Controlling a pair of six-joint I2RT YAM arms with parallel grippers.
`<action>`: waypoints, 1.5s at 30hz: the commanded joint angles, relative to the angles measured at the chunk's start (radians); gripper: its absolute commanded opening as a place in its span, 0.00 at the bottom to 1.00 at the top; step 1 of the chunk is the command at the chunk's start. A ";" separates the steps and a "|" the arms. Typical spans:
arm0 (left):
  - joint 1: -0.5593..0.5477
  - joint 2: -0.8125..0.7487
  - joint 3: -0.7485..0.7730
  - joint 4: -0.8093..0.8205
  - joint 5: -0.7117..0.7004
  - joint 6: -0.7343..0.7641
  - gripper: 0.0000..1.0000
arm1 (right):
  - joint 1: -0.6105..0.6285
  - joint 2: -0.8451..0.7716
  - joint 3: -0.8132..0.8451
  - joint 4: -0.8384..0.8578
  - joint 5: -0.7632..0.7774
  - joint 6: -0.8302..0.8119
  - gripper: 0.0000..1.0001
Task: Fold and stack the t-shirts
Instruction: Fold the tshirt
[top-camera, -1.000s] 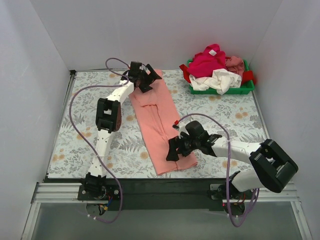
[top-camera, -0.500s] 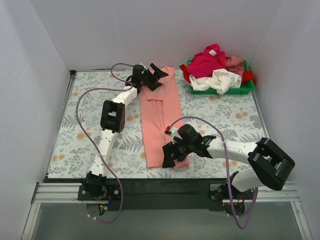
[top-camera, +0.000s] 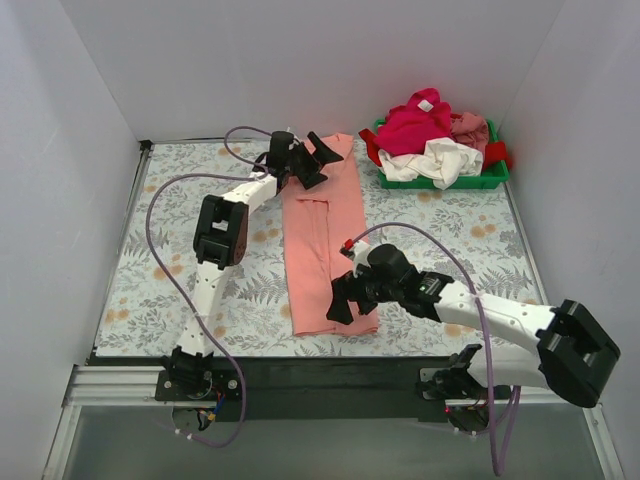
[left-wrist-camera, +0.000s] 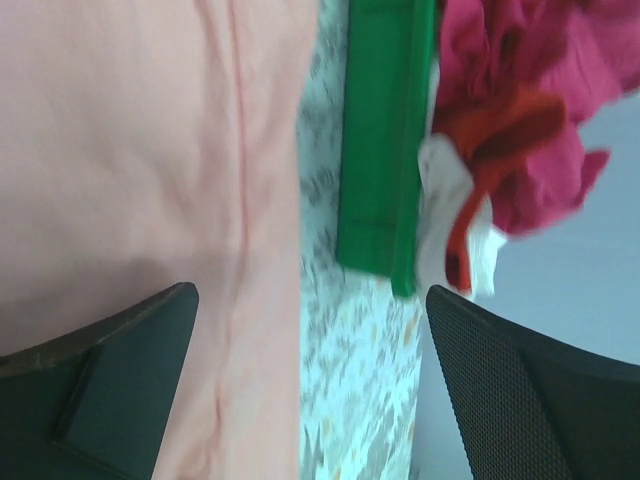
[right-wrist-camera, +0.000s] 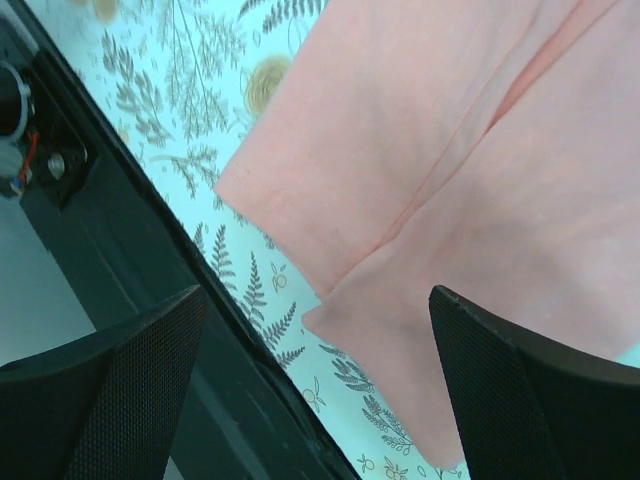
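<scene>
The salmon-pink t-shirt (top-camera: 322, 235) lies as a long folded strip down the middle of the table, from the back edge to near the front. My left gripper (top-camera: 318, 160) is open over its far end; the left wrist view shows the pink cloth (left-wrist-camera: 150, 150) under the spread jaws. My right gripper (top-camera: 345, 300) is open over the near end; the right wrist view shows the shirt's near corner (right-wrist-camera: 420, 200) between the jaws, not gripped. The other t-shirts, magenta (top-camera: 415, 120), white (top-camera: 435, 160), red and dusty pink (top-camera: 470, 127), lie heaped in the tray.
The green plastic tray (top-camera: 470, 181) stands at the back right; it also shows in the left wrist view (left-wrist-camera: 380, 130). The floral tablecloth (top-camera: 170, 270) covers the table. White walls enclose three sides. A black rail (top-camera: 320, 372) runs along the front edge.
The shirt has swung from a slant to lie nearly straight, front to back. The left gripper moved right along the back edge. The right gripper rose a little at the near end.
</scene>
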 joint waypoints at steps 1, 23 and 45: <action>-0.065 -0.362 -0.189 -0.025 -0.019 0.172 0.98 | -0.008 -0.124 -0.007 0.005 0.172 0.053 0.98; -0.383 -1.650 -1.656 -0.389 -0.404 -0.064 0.98 | -0.106 -0.413 -0.274 -0.081 0.273 0.212 0.97; -0.421 -1.569 -1.768 -0.382 -0.255 -0.076 0.45 | -0.126 -0.314 -0.317 -0.089 0.097 0.264 0.70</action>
